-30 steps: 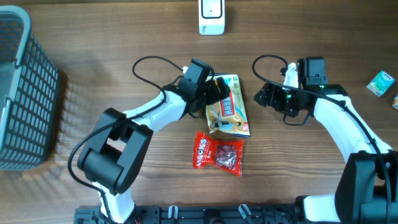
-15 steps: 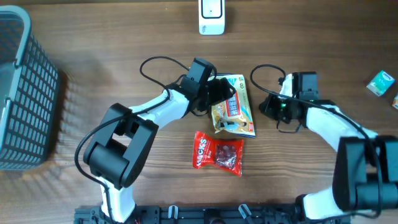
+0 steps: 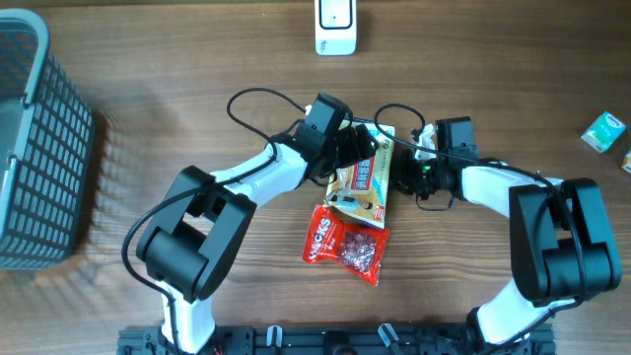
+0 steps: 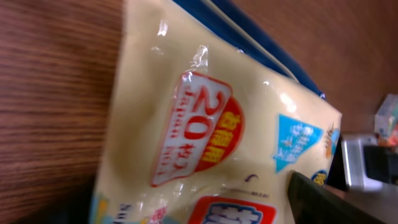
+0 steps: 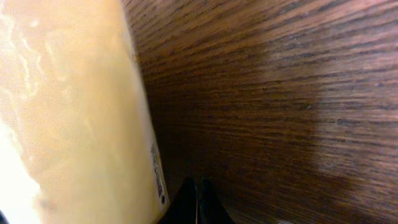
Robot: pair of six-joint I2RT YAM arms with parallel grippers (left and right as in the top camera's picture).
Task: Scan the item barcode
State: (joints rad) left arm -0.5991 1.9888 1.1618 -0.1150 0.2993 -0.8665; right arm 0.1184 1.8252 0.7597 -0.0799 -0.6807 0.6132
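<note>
Within the last second the right gripper [image 3: 412,176] has been brought from well clear of the cream-yellow plastic snack bag [image 3: 363,182] up to that bag's right edge, and its fingers have been closed. In the right wrist view the dark fingertips [image 5: 196,199] are seen pressed together just beside the bag's edge. Whether any film is pinched between them cannot be told.

The left gripper [image 3: 357,148] is found at the bag's upper left corner, further right than a second ago. Its fingers have been narrowed from their widest. A firm hold on the bag cannot be confirmed, since the left wrist view is filled by the printed front of the bag.

The bag itself has been turned and drawn narrower in the overhead view, so it is judged to be tipped up on one side. Its lower end now overlaps the red transparent sweet packet [image 3: 345,242] on the wooden bench [image 3: 197,59].

The white barcode scanner [image 3: 335,25] is left well apart at the far edge. The scan is therefore judged not yet done, and a two-armed hold is apparently being set up so that the barcode can be presented.
</note>
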